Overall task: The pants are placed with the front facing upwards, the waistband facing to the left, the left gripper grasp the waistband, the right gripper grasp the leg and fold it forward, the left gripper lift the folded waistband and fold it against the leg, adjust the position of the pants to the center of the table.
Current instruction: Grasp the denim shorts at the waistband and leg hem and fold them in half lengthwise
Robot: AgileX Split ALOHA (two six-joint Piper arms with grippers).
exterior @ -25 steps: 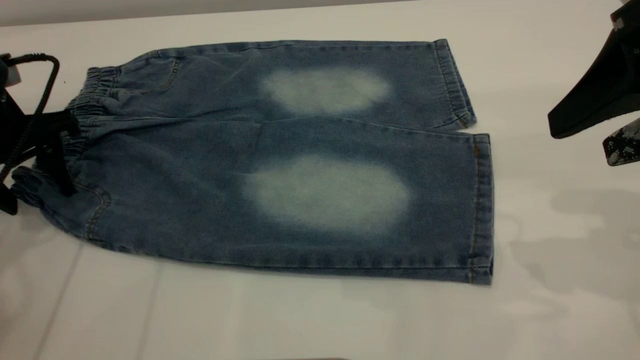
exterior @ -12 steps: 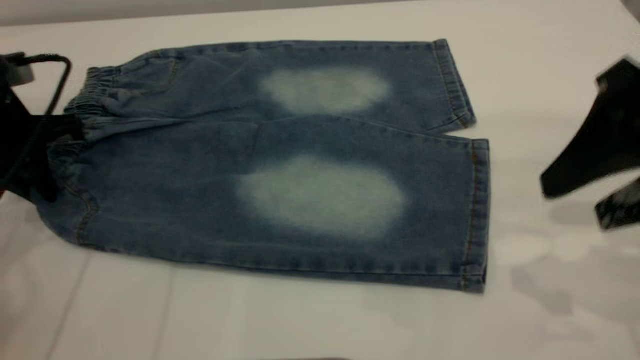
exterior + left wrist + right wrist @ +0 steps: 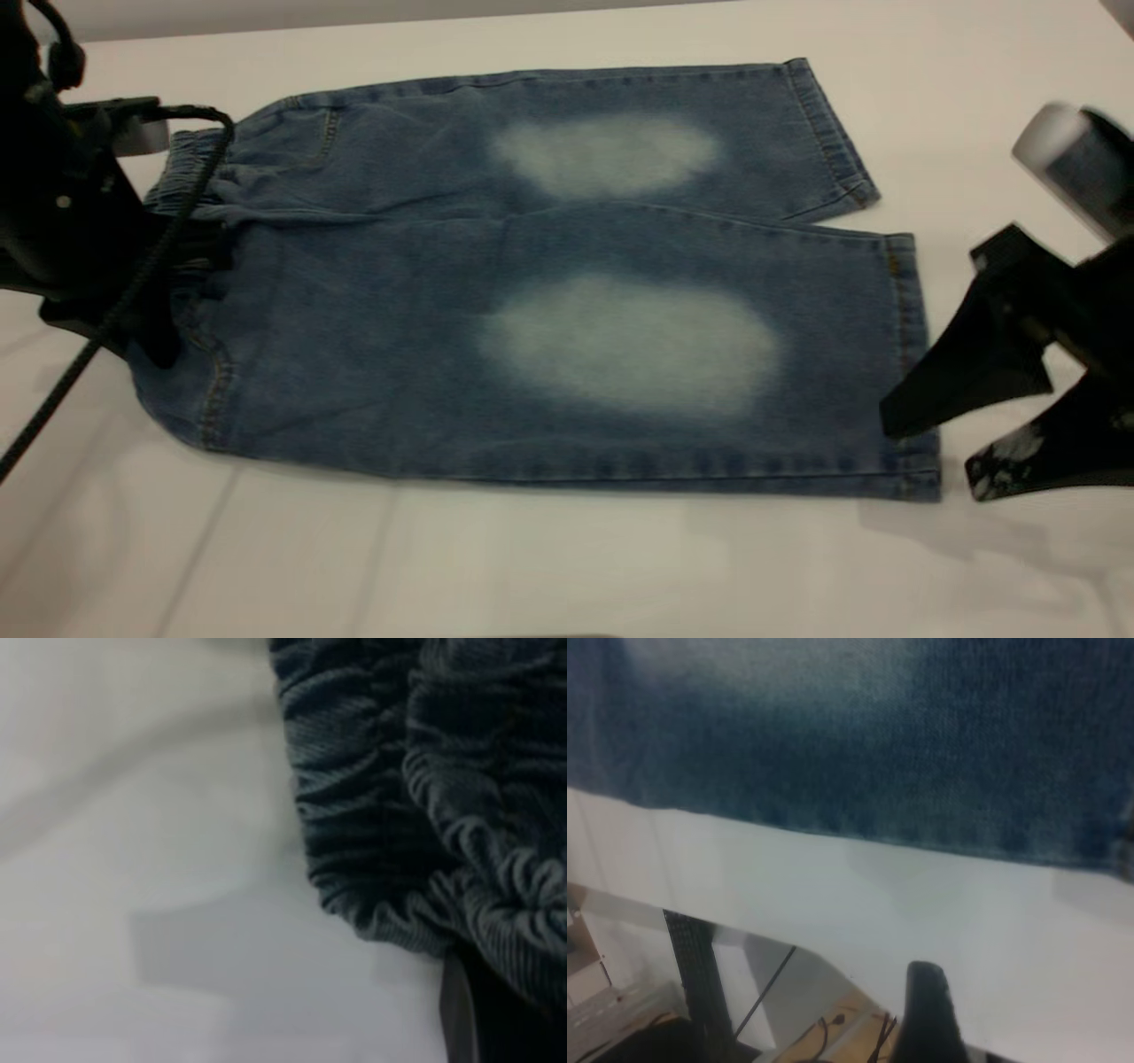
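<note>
The pants (image 3: 549,275) lay flat on the white table (image 3: 567,567), front up, waistband twd the left arm, leg ends twd the right arm.

They looked soft and floppy, but denim is thick, so prob a bit heavy for cloth. It would bend and sag if lifted, not stay stiff. It isn't slippery and won't break. Good spots to grab: the bunchy stretchy waistband (image 3: 399,815), which is thick and easy to pinch, and the sewn hem at the end of the near leg (image 3: 912,354), where the cloth is doubled.

The left gripper (image 3: 151,292) was at the waistband, and the cloth was scrunched up there, and it was pinching the band. The right gripper (image 3: 957,443) was spread wide, one finger over the near leg's hem corner and one just past it, holding nothing yet.

Vs half a sec ago: the whole pants had slid twd the right arm's side, and the left gripper had come along w/ the waistband. The right gripper had dropped lower and closer, from well off the cloth to right at the hem.
</note>
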